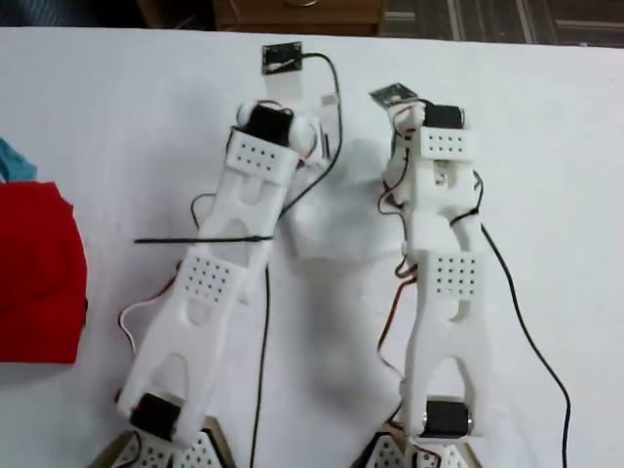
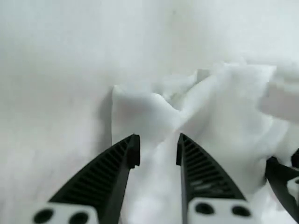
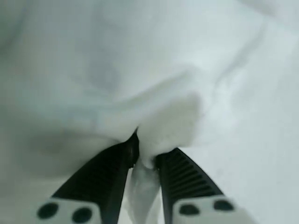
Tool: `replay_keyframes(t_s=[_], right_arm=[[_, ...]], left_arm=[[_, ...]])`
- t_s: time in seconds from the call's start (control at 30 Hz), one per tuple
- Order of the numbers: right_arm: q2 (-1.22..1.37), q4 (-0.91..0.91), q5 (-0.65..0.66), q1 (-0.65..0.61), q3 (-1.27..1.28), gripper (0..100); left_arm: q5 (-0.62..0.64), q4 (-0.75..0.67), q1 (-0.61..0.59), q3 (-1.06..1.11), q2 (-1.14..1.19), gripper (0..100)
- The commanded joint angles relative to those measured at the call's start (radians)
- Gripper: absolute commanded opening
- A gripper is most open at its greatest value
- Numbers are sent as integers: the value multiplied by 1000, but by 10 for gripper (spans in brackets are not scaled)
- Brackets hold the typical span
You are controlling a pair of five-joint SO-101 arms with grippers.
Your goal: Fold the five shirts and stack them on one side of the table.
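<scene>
Right gripper (image 3: 147, 156) clamps white shirt (image 3: 163, 112); left gripper (image 2: 156, 149) gapes above; one-sided pull could bunch it; red shirt (image 1: 34, 278) at nine o'clock.

Robot test bench, in a lab or a home room, can't tell which. White table (image 1: 117, 107) carries a white printed arm (image 1: 219, 283) beside a second arm (image 1: 439, 283), with loose wires (image 1: 263, 331) trailing over the top. Wooden cabinet (image 1: 297, 14) past the far edge, floor (image 1: 507, 18) far right.
</scene>
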Motion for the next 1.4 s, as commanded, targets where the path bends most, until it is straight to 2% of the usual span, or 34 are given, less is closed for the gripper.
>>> replay_keyframes(t_s=[0.0, 0.17, 0.27, 0.37, 0.53, 0.73, 0.9, 1.0, 1.13, 1.37], right_arm=[[-5, -18, -6, -16, -26, 20], [-7, -13, -8, 7, -34, 20], [-7, -12, -8, 5, -34, 20], [-8, -12, -8, 5, -35, 20], [-7, -13, -3, 13, -35, 20], [-8, -71, -2, 13, -35, 20], [-24, -51, -2, 13, -48, 30], [-51, -15, -6, 27, -112, 101], [-79, 47, 0, 44, -206, 214], [-140, 54, 9, 70, -210, 217]], left_arm=[[32, 23, -6, -31, -103, 151], [107, 3, -8, 96, -9, 150], [112, -14, -17, 131, 78, 138], [110, -9, -60, 107, 147, 91], [86, 41, -121, 48, 167, 82], [55, 57, -143, 48, 161, 80], [55, 68, -115, 27, 143, 82], [44, 68, -95, -1, 91, 83], [-140, 61, -34, -38, -9, 83], [-147, 64, -86, -36, -28, 83]])
